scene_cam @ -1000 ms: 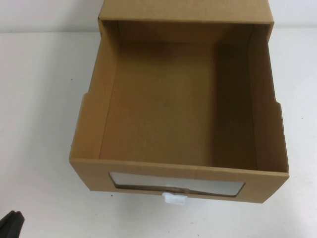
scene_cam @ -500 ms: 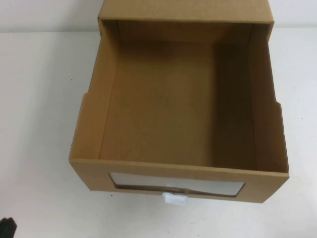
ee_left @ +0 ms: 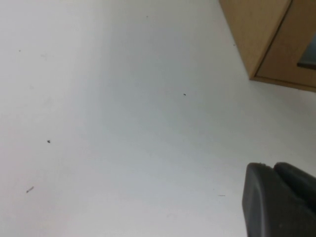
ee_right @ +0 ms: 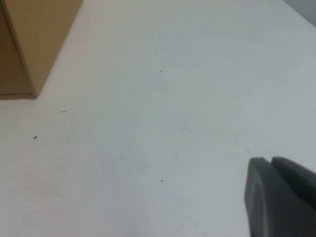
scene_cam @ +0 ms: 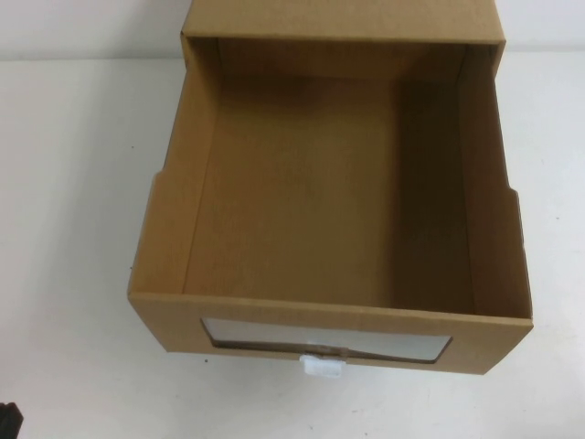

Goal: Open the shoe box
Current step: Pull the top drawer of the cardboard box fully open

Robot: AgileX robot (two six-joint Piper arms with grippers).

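The brown cardboard shoe box (scene_cam: 329, 314) lies in the middle of the white table, its drawer slid out toward me from the sleeve (scene_cam: 343, 18), and its inside is bare. The front wall has a clear window (scene_cam: 324, 341) and a small white pull tab (scene_cam: 322, 365). Only a dark tip of my left gripper (scene_cam: 7, 419) shows at the near left corner, apart from the box. In the left wrist view the left gripper (ee_left: 273, 170) is shut over bare table, with a box corner (ee_left: 261, 34) beyond. My right gripper (ee_right: 270, 160) is shut and holds nothing, and a box corner (ee_right: 34, 34) lies off to one side.
White tabletop (scene_cam: 64, 183) surrounds the box on the left, right and front. A pale wall runs behind the sleeve at the back edge.
The left gripper has drawn back toward the near left corner of the high view, leaving only a sliver visible. The box has not moved.
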